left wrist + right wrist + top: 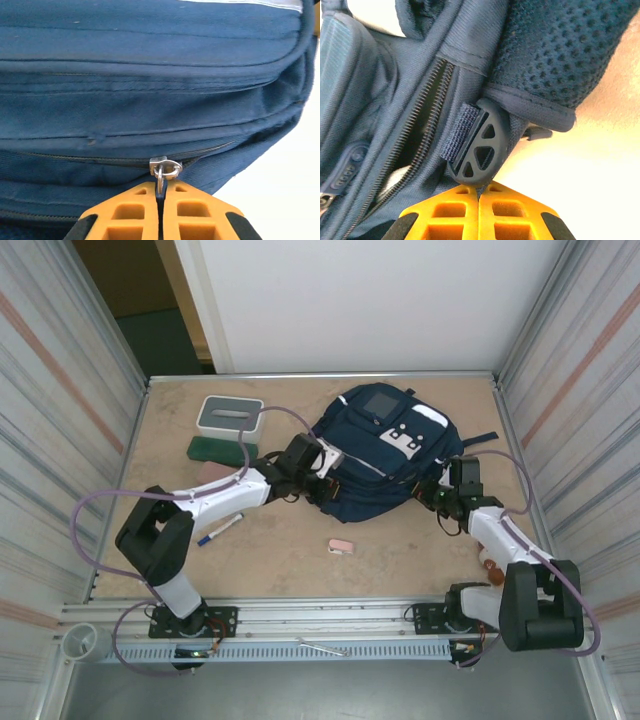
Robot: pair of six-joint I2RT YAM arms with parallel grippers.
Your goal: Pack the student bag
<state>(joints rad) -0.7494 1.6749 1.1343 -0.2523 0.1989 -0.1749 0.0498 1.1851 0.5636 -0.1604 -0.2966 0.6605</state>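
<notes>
The student bag (390, 455), a navy-blue backpack with white stripes and a grey patch, lies at the middle back of the table. My left gripper (325, 465) is at its left side. In the left wrist view this gripper (160, 187) is shut on the metal zipper pull (165, 169) of a closed zip on the bag (150, 75). My right gripper (432, 490) is at the bag's near right corner. In the right wrist view this gripper (481, 187) is shut on a fold of bag fabric just under a black strap buckle (480, 150). An open zip (427, 115) runs to the left of the buckle.
A grey-and-white box (230, 416) stands at the back left with a green block (222, 448) in front of it. A marker pen (220, 530) and a pink stapler (341, 547) lie on the near table. Ribbed metal walls (60, 420) close in both sides.
</notes>
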